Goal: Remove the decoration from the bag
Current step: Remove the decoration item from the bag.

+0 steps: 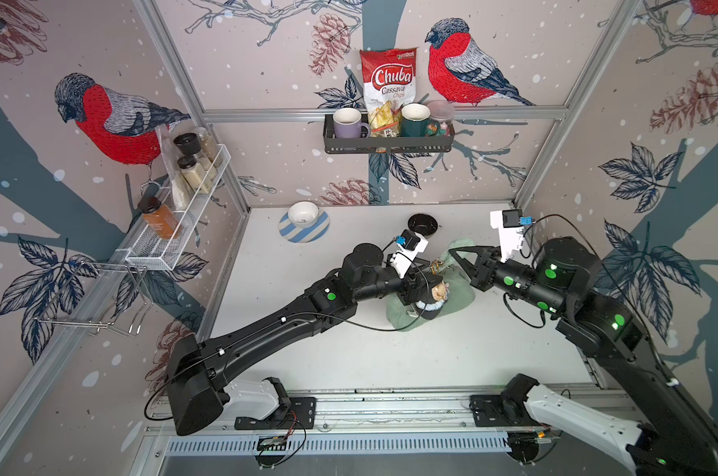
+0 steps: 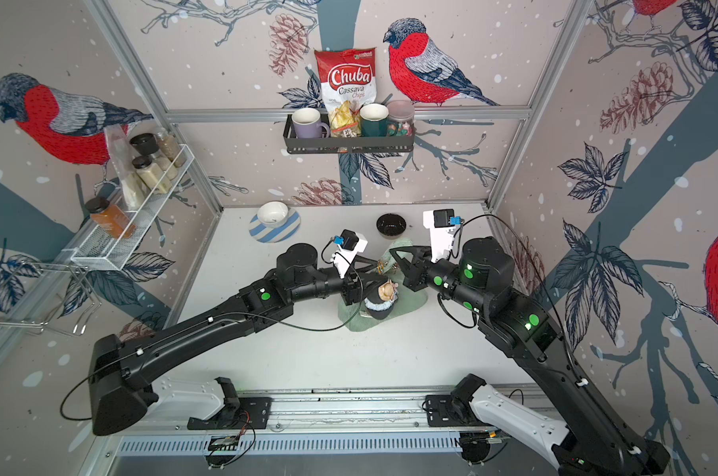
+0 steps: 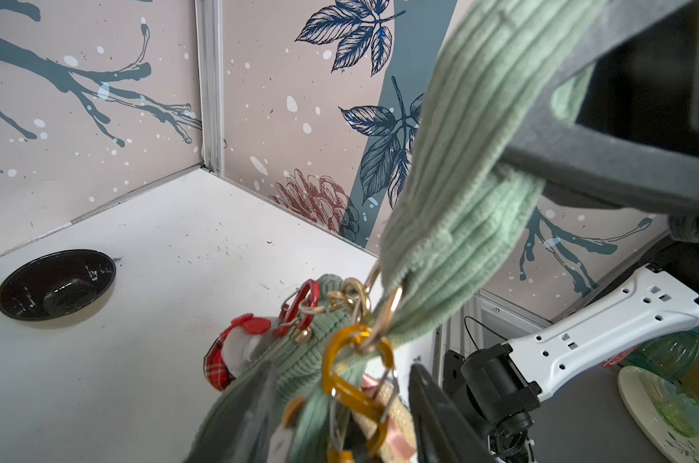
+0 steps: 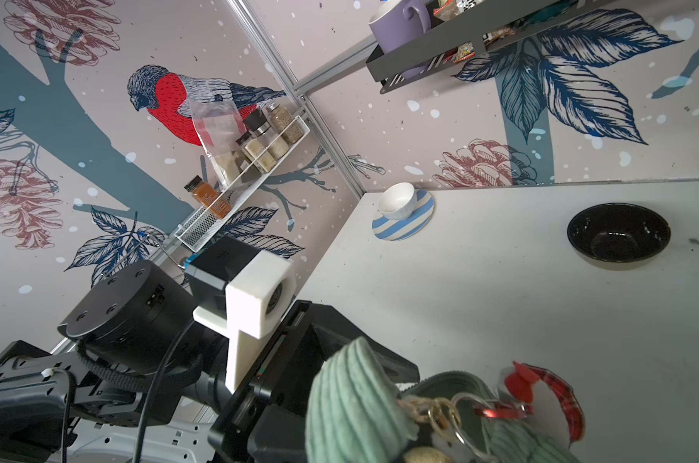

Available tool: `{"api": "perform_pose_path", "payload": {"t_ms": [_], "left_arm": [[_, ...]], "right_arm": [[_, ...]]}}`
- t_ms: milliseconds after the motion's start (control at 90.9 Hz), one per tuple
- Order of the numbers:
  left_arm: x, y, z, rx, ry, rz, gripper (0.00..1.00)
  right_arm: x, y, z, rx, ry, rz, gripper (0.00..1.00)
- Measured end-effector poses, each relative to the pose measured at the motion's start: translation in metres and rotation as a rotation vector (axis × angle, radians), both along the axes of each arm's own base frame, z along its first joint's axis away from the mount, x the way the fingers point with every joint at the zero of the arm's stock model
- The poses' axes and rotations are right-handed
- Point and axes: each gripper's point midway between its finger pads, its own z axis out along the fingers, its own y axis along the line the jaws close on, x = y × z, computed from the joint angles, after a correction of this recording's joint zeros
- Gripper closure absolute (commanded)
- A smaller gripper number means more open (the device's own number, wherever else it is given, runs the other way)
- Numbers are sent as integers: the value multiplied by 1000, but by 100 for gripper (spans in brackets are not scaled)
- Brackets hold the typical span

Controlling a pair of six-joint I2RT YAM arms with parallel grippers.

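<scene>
The sage-green corduroy bag hangs over mid-table. Its strap runs up into my right gripper, which is shut on it, as the left wrist view shows. Clipped at the strap's metal ring are an amber carabiner, a red carabiner with a red plaid plush, and a small doll in a straw hat. My left gripper is beside that end of the bag. Its jaws stand partly apart on either side of the amber carabiner and the doll, and a gap shows beside one finger.
A black bowl sits just behind the bag. A white bowl rests on a striped plate at the back left. A black shelf and a white wire rack hang on the walls.
</scene>
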Motion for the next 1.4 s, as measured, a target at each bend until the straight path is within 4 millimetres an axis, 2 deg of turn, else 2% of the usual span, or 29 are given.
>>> {"api": "perform_pose_path", "payload": {"t_ms": [187, 275, 462, 649, 891, 946, 1056, 1122, 1276, 1397], "left_arm": [[0, -1, -1, 1, 1, -2, 64], [0, -1, -1, 1, 1, -2, 65], [1, -1, -1, 1, 0, 2, 64], [4, 0, -1, 2, -3, 20, 55], [5, 1, 4, -12, -13, 28, 51], [5, 2, 6, -18, -18, 29, 53], [5, 3, 8, -26, -23, 35, 63], [5, 3, 7, -27, -24, 35, 64], [5, 2, 6, -29, -22, 35, 55], [5, 2, 5, -27, -20, 32, 53]], "right_arm": [[-1, -1, 2, 3, -3, 0, 100], [-1, -1, 2, 3, -3, 0, 100], [-1, -1, 3, 4, -3, 0, 100], [-1, -1, 3, 5, -2, 0, 100], [0, 0, 0, 2, 3, 0, 100], [0, 0, -1, 1, 5, 0, 100], [0, 0, -2, 1, 8, 0, 100], [0, 0, -2, 2, 8, -1, 100], [-1, -1, 0, 6, 3, -1, 100], [-2, -1, 1, 7, 2, -1, 100]]}}
